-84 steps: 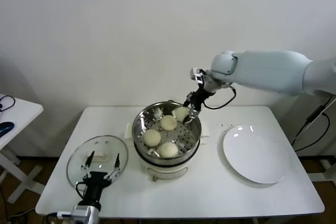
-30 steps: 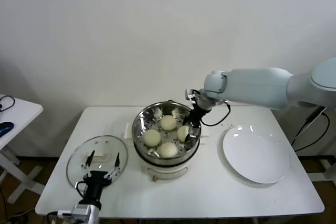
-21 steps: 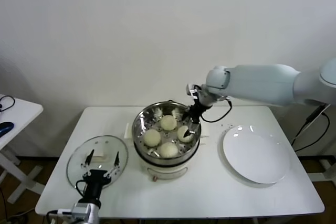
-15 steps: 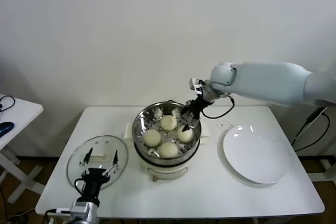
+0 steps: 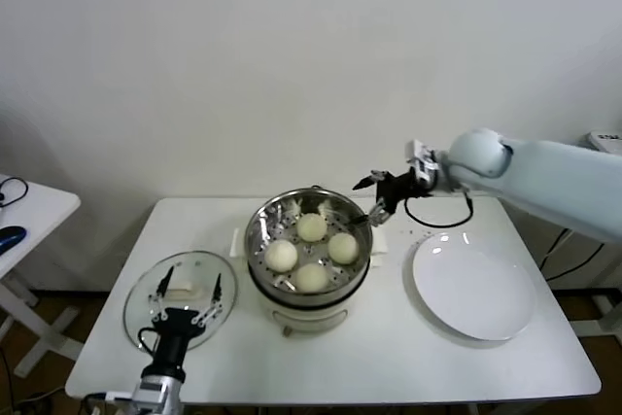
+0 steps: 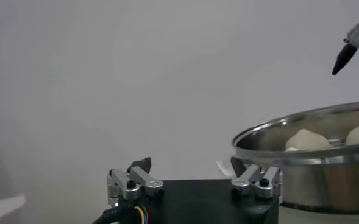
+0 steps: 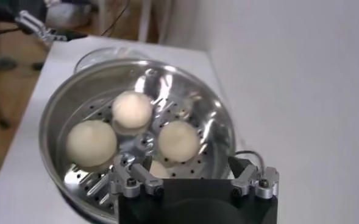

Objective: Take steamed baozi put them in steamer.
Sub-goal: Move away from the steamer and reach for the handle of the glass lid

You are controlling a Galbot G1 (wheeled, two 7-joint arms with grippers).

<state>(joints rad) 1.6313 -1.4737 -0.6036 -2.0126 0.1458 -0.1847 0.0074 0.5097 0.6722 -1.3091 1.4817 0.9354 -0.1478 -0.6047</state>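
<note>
The steamer stands mid-table, a shiny steel pot on a cream base. Four cream-white baozi lie in its perforated basket: one at the back, one at the right, one at the left, one at the front. My right gripper is open and empty, just above and outside the pot's right rim. The right wrist view looks down past it into the steamer at the baozi. My left gripper is open and empty, parked low at the front left.
A glass lid lies flat left of the steamer, under my left gripper. A flat white plate lies right of the steamer. A small side table stands at the far left. The wall is close behind the table.
My right gripper has let go of the fourth baozi inside the steamer at its right side. It has then risen and drawn back to the right, outside the rim. The left arm has barely moved.
</note>
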